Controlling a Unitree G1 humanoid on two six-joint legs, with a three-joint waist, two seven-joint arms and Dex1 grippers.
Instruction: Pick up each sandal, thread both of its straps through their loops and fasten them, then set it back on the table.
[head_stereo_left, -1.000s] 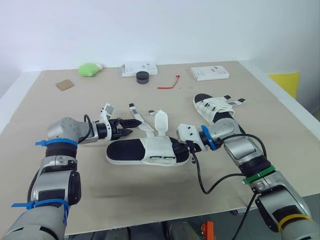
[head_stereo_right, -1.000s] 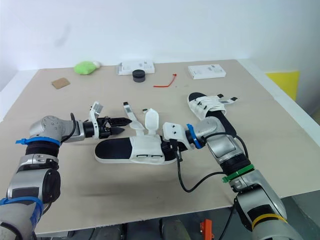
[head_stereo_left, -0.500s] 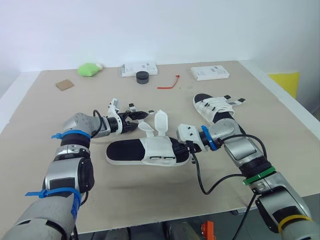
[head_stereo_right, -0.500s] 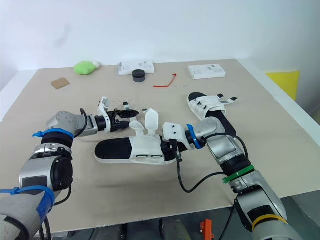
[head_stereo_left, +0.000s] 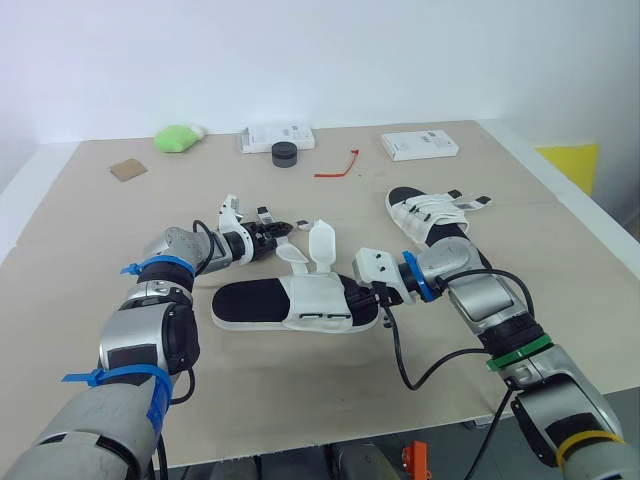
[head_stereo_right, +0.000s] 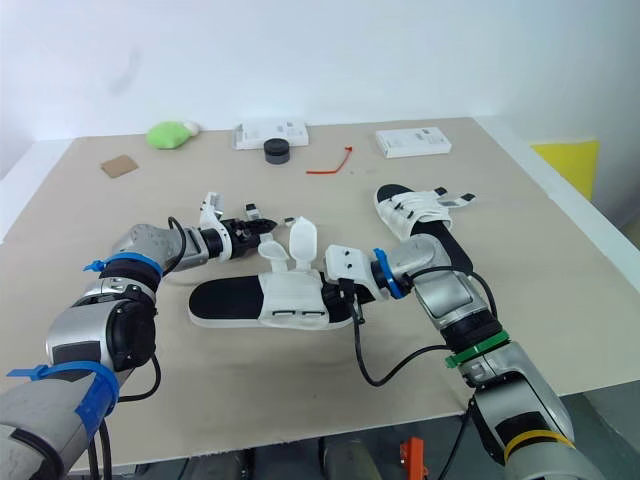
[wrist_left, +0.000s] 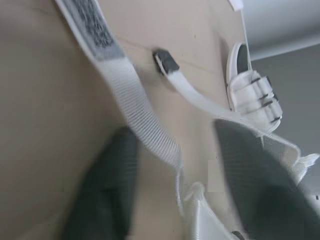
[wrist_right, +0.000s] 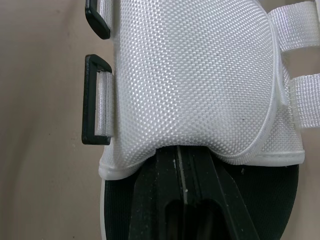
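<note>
The near sandal (head_stereo_left: 290, 302), white with a black sole, lies flat mid-table with both straps undone. Its two straps (head_stereo_left: 265, 214) trail toward the back left, beside a raised white flap (head_stereo_left: 321, 245). My left gripper (head_stereo_left: 266, 233) reaches in at those straps. In the left wrist view one strap (wrist_left: 142, 122) runs between its two parted fingers (wrist_left: 107, 190), untouched on one side. My right gripper (head_stereo_left: 376, 293) is shut, its fingertips tucked under the edge of the sandal's white mesh upper (wrist_right: 195, 75), next to its black loops (wrist_right: 95, 107). The second sandal (head_stereo_left: 430, 215) lies further right.
Along the back of the table lie a green object (head_stereo_left: 180, 137), a white box (head_stereo_left: 277, 137), a black round lid (head_stereo_left: 286, 154), a red tie (head_stereo_left: 338, 168), another white box (head_stereo_left: 420, 146) and a brown card (head_stereo_left: 129, 170). The table's right edge runs near the second sandal.
My left gripper has slid right and further back to the straps, and its fingers have come closer together around one strap. The right arm and the sandal have not moved.
</note>
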